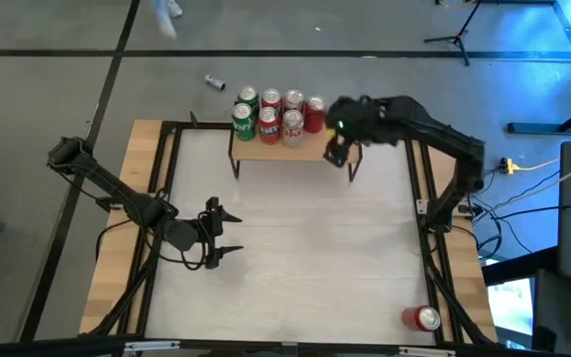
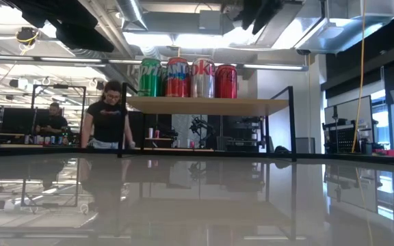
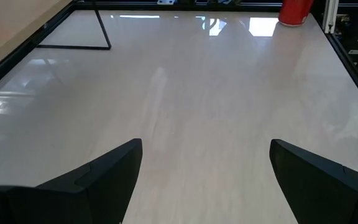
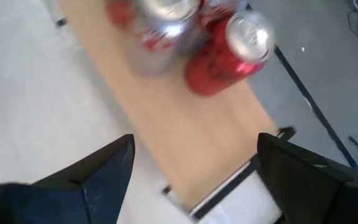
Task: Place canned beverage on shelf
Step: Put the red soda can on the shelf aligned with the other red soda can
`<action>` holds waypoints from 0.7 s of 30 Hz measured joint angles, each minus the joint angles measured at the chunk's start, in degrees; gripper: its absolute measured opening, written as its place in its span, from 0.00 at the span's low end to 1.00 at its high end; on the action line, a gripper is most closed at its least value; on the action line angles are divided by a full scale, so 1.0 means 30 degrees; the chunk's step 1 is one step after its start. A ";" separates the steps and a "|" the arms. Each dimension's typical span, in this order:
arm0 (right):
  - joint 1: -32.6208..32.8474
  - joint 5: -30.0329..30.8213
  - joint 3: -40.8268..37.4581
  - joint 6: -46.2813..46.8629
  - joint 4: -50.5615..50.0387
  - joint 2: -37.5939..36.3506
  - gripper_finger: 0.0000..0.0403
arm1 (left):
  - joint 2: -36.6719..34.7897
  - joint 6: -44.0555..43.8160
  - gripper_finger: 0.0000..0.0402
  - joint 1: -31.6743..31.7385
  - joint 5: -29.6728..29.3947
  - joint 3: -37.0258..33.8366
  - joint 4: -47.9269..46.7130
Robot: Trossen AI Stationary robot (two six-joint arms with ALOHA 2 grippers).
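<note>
I am seeing the right gripper (image 1: 339, 151) hanging over the right end of the shelf (image 1: 310, 147), its fingers spread wide and holding nothing; through its wrist camera the bare wood of the shelf is lying between the fingers, with the red can (image 4: 225, 53) standing upright just beyond them. That red can is sitting at the right end of a cluster of cans (image 1: 271, 114) filling the shelf's left and middle. The left gripper (image 1: 221, 235) is waiting low over the table (image 1: 305, 258) on the left side, fingers also spread wide and empty. Another red can (image 1: 424, 317) is standing near the table's front right corner. A person (image 2: 107, 116) is standing in the room behind the table.
</note>
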 joint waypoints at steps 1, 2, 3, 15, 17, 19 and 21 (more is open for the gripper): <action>0.0502 0.0102 -0.0177 0.0364 -0.0355 -0.0218 0.83 | 0.0000 -0.0003 0.85 -0.0022 -0.0002 0.0000 0.0007; 0.1030 0.0162 -0.0385 0.0789 -0.0687 -0.0409 0.83 | 0.0000 -0.0003 0.85 -0.0024 -0.0002 0.0000 0.0007; 0.1571 0.0196 -0.0627 0.1175 -0.0901 -0.0623 0.83 | 0.0000 0.0000 0.85 -0.0024 0.0000 0.0000 0.0022; 0.8829 0.0700 -0.5813 0.7572 -0.1637 -0.3208 0.83 | 0.0961 0.0951 0.85 -0.0017 0.0040 0.0007 0.2188; 0.9980 0.0424 -0.6483 0.8886 -0.1867 -0.3317 0.83 | 0.1416 0.1219 0.85 -0.0017 0.0119 0.0000 0.2789; 1.1097 -0.0207 -0.6944 1.0148 -0.2114 -0.3317 0.83 | 0.1800 0.1571 0.85 0.0002 0.0432 0.0000 0.3754; 1.2116 -0.0766 -0.7293 1.1256 -0.2191 -0.3310 0.83 | 0.2122 0.1963 0.85 0.0005 0.0770 0.0000 0.4463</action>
